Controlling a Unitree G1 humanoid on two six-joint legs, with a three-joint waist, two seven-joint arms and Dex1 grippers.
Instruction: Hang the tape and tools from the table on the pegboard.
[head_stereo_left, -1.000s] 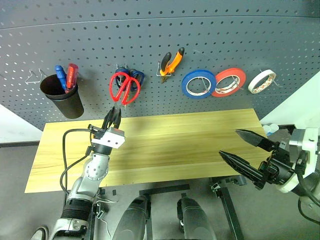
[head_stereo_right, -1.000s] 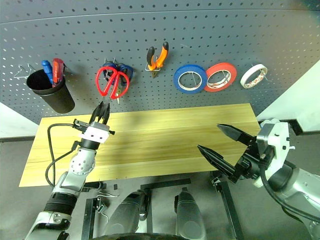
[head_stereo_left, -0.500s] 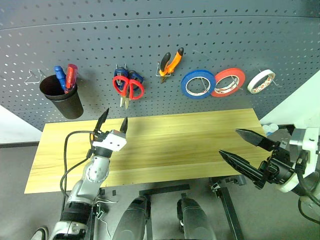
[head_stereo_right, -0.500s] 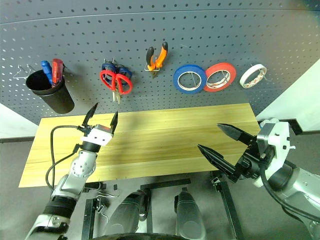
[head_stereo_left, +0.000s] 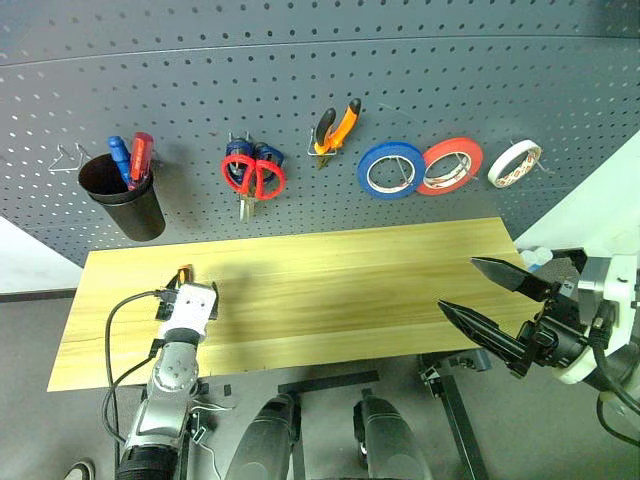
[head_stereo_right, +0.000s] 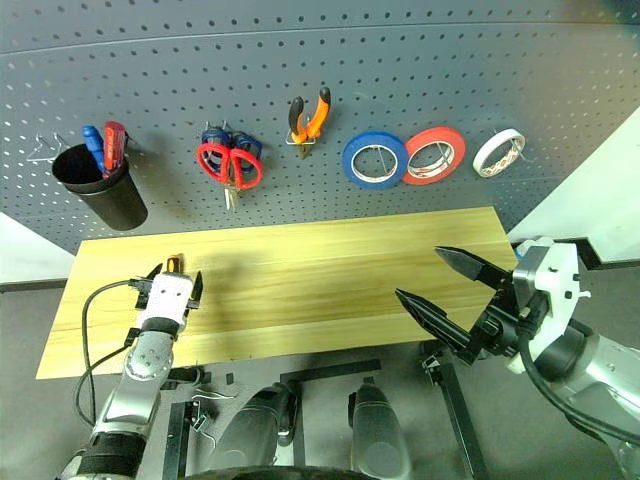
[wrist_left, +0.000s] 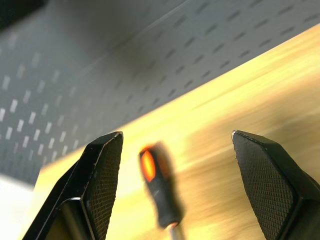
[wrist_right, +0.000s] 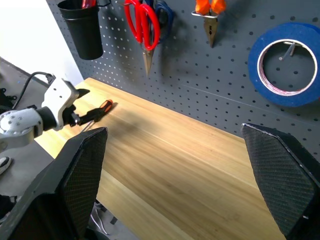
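Orange and black mark the handle of the slim screwdriver (wrist_left: 159, 187), the one task tool left on the light yellow wooden table (head_stereo_left: 350, 280); it lies flat between the two black fingers (wrist_left: 102, 175) of the left gripper (head_stereo_right: 172, 288), nearer one finger than the other, handle end pointing away from the wrist toward the dark grey pegboard (head_stereo_left: 300, 90), so its long axis runs roughly along the fingers' own line. Those fingers stand wide apart with nothing between their pads, straddling the handle but not visibly touching it. The left arm is by far the nearer; the right gripper (head_stereo_left: 490, 295) hangs high above the table's right end, its long fingers spread fully and empty. I judge the coming move to be a short advance and a squeeze across the handle, with the flat tabletop beneath as the only thing in the way. On the board the red-handled scissors (head_stereo_left: 253, 178), the orange-and-black long-nose pliers (head_stereo_left: 334, 127) and the small whitish roll of tape (head_stereo_left: 514, 163) already hang, beside a blue roll (head_stereo_left: 391, 169), a red-orange roll (head_stereo_left: 450, 165) and a black cup (head_stereo_left: 124, 198).
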